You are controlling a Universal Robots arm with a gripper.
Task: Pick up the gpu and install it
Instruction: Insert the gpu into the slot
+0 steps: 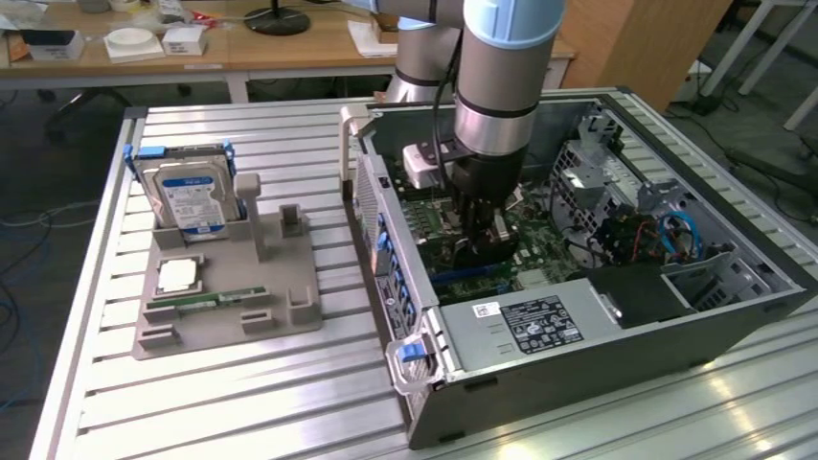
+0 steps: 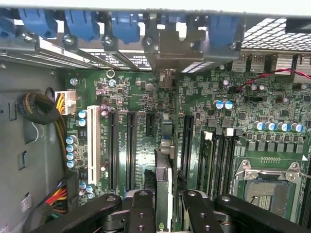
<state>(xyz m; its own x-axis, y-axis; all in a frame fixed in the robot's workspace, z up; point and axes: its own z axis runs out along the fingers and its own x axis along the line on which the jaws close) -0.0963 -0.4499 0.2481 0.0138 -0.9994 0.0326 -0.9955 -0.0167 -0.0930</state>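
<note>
Down inside the case (image 1: 576, 369), the gripper (image 2: 165, 216) held the gpu (image 2: 164, 182) clamped edge-on between its fingers (image 2: 142, 213), long axis parallel to the slots (image 2: 130, 145) just below.

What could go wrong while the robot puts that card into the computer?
1. The gripper holds the card on edge, just over the green board. If the card is not lined up with a slot, pushing might bend it or scratch the board.
2. The card's metal end sits close to the blue clips on the case wall, so it could snag there.
</note>
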